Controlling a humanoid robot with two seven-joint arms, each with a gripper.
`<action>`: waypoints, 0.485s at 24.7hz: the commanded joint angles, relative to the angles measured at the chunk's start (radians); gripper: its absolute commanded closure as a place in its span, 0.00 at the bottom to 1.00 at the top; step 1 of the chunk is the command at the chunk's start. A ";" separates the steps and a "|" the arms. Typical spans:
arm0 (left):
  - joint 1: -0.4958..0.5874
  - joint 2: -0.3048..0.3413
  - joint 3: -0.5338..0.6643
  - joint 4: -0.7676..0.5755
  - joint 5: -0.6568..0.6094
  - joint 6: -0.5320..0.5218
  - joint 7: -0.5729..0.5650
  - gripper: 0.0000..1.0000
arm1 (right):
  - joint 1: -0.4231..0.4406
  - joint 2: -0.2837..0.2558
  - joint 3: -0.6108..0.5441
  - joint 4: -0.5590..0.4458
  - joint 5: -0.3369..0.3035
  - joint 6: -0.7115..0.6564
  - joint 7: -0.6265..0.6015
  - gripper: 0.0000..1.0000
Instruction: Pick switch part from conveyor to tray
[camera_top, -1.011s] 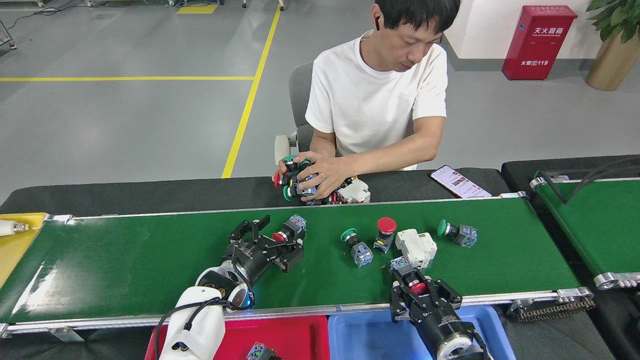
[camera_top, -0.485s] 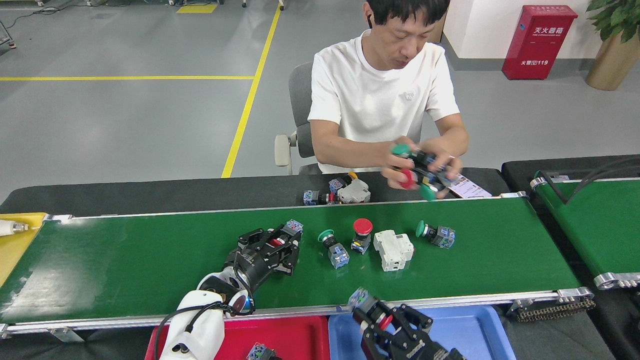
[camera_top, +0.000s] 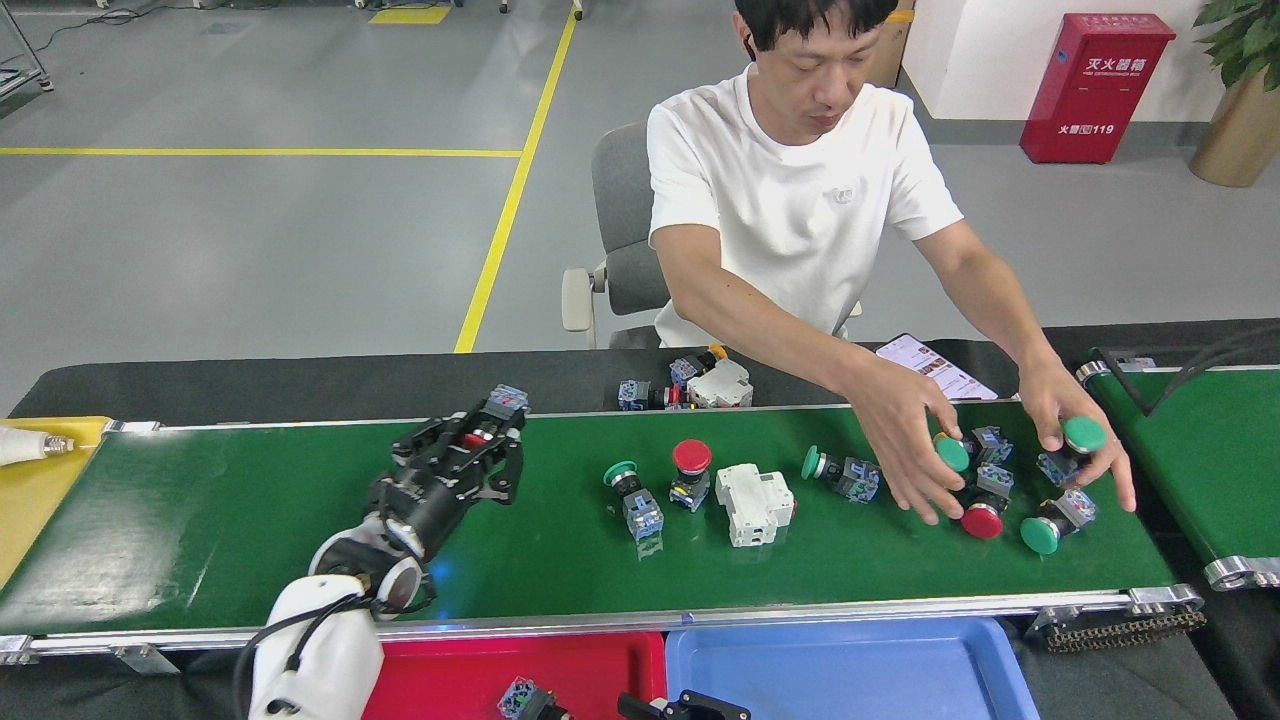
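Left end effector (camera_top: 478, 440): above the conveyor (camera_top: 250, 520), pinching a red switch part (camera_top: 497, 412).
Right end effector (camera_top: 685, 707): only a dark bit at the bottom edge; spread or not, I cannot tell.
Trays: red (camera_top: 560, 670), blue (camera_top: 850, 670), just beside the near rail.

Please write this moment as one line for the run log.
left hand: shut on switch part, above conveyor | right hand: barely visible at bottom edge | red tray: one part inside | person's hands: placing switches on belt
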 joint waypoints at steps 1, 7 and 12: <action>0.056 0.023 0.015 -0.119 0.021 -0.023 -0.001 0.96 | -0.023 0.010 -0.010 -0.015 -0.005 0.027 -0.001 0.00; 0.424 0.043 0.102 -0.450 0.028 -0.071 0.011 0.94 | -0.039 0.033 -0.289 -0.050 -0.009 0.145 -0.012 0.00; 0.586 0.058 0.113 -0.497 0.021 -0.106 0.054 0.90 | -0.021 0.063 -0.490 -0.089 -0.003 0.212 -0.015 0.02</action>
